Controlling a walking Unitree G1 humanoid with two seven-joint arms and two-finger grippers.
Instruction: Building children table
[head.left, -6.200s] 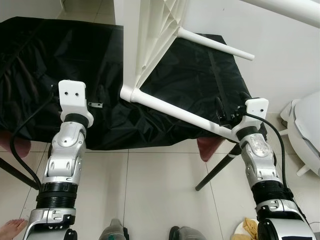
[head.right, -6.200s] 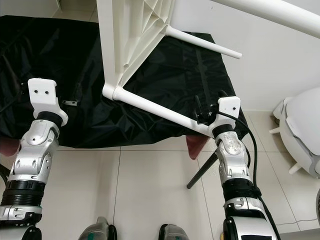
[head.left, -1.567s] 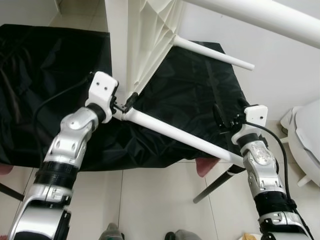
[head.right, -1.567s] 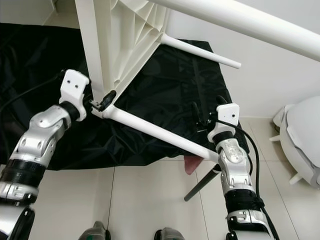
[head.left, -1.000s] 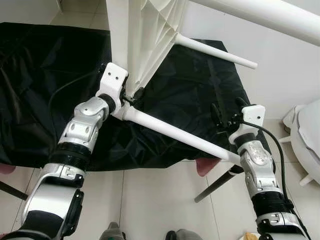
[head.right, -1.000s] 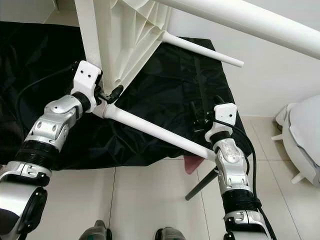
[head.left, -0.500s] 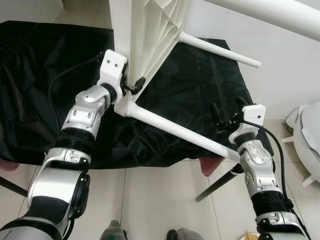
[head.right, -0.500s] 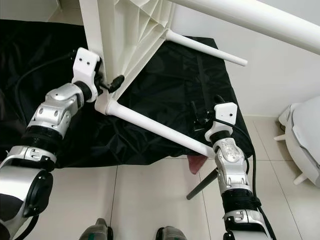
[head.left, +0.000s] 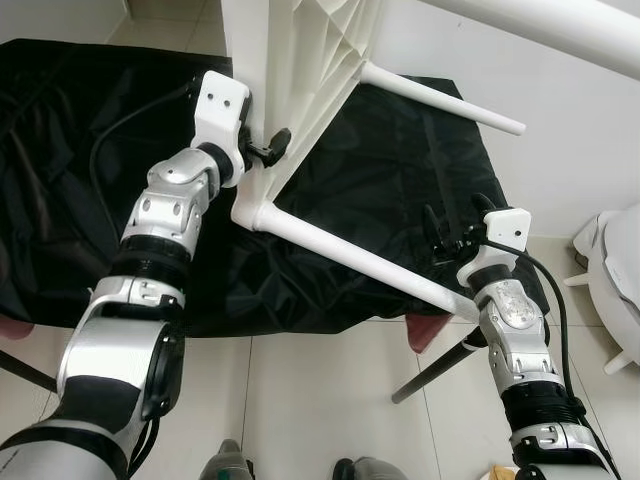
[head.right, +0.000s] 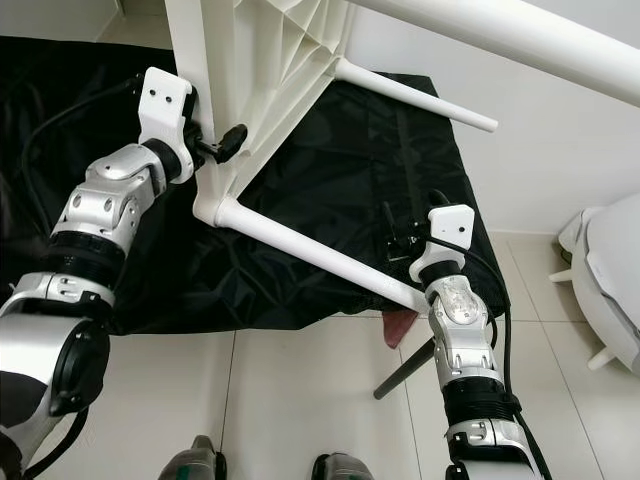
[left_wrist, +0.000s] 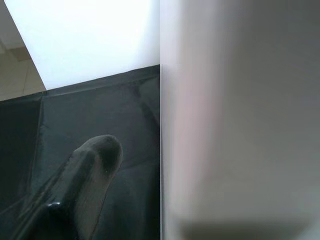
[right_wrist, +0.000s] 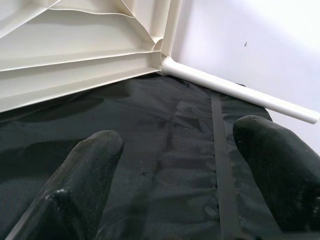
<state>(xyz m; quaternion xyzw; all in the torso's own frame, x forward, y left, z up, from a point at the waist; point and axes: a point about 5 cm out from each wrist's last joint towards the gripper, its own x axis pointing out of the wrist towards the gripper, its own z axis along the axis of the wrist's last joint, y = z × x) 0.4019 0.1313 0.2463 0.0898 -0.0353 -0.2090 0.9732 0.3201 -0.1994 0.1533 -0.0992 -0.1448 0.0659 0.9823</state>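
Observation:
The white children's table top (head.left: 300, 60) stands on its edge on a black cloth, ribbed underside (right_wrist: 75, 55) facing me. Its near leg (head.left: 350, 255) runs from the bottom corner toward my right arm; a far leg (right_wrist: 240, 95) juts out along the wall, and a third leg (head.left: 540, 25) crosses overhead. My left gripper (head.left: 262, 150) is open and straddles the top's rim (left_wrist: 235, 125) just above the corner; one black finger (left_wrist: 90, 170) shows beside the rim, the other is hidden. My right gripper (head.left: 452, 225) hovers open just above the near leg's free end, holding nothing.
The black cloth (head.left: 80, 200) covers a low surface with a dark slanted leg (head.left: 430, 365) under its right corner. A white rounded object (head.left: 615, 260) stands on the tiled floor at right. A white wall runs close behind the table top.
My left arm has swung in from the left to the table's corner, then slid up the rim. The right arm has barely moved.

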